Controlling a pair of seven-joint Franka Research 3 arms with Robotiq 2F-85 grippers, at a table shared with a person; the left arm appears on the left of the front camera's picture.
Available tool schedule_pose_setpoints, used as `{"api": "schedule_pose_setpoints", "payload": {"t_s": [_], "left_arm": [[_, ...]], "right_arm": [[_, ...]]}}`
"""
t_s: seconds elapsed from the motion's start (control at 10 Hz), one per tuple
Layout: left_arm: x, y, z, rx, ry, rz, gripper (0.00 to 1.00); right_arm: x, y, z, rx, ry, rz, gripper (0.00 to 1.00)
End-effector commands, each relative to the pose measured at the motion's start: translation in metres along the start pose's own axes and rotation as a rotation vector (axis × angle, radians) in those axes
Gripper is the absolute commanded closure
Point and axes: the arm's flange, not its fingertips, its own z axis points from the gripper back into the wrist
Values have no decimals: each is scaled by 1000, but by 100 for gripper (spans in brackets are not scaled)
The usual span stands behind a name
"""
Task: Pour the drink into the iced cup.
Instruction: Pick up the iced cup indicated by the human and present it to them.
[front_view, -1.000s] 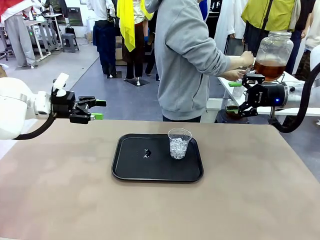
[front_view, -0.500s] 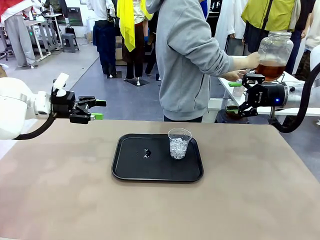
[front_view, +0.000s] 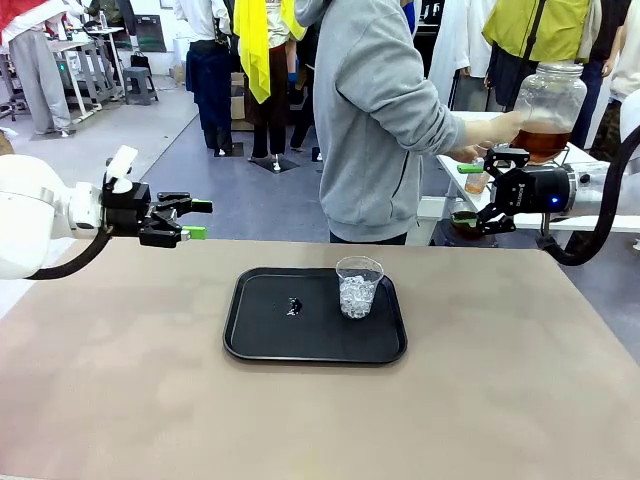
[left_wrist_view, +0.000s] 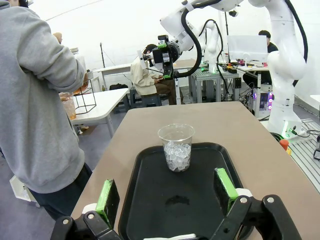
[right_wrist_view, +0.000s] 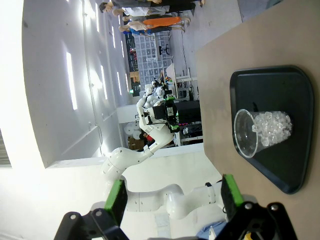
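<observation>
Take the black tray (front_view: 262, 335) as your landmark; it lies flat on the brown table (front_view: 120, 400). The iced cup (front_view: 358, 287) stands upright on the tray's right half. It is clear plastic, with ice cubes heaped in its lower part. A small dark speck (front_view: 293, 305) sits on the tray floor just left of the cup; you can't tell what it is.

Your left gripper (front_view: 200, 220) hangs off the tray's far-left corner, well apart from it and raised over the table's far edge, fingers pointing right. Its jaws are spread, with nothing between them. From its wrist camera, the green pads (left_wrist_view: 107, 196) frame the tray's near end, with the cup straight ahead.

Your right gripper (front_view: 490, 190) hangs well off the tray's far-right corner, past the table's edge, fingers pointing left. Its jaws are spread wide and empty.

The drink (front_view: 540, 140) is amber-brown and fills the lower part of a big round glass jar (front_view: 548, 95), well beyond the tray's far-right corner and behind the right gripper.

A person in a grey hoodie (front_view: 375, 120) stands beyond the tray's far edge, turned toward the jar, with one hand (front_view: 503, 124) on its side. A small clear cup (front_view: 477, 182) holding some amber liquid is low beside the jar, and the person's other hand is at it. In the front view it sits close to the right gripper's fingertips; you can't tell the gap in depth.
</observation>
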Motion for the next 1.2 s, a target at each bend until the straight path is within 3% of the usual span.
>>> {"api": "schedule_pose_setpoints", "payload": {"t_s": [0.0, 1.1], "left_arm": [[1, 0, 0, -3, 9, -4, 0], [1, 0, 0, -3, 9, -4, 0]], "right_arm": [[0, 1, 0, 0, -1, 5, 0], [0, 1, 0, 0, -1, 5, 0]]}}
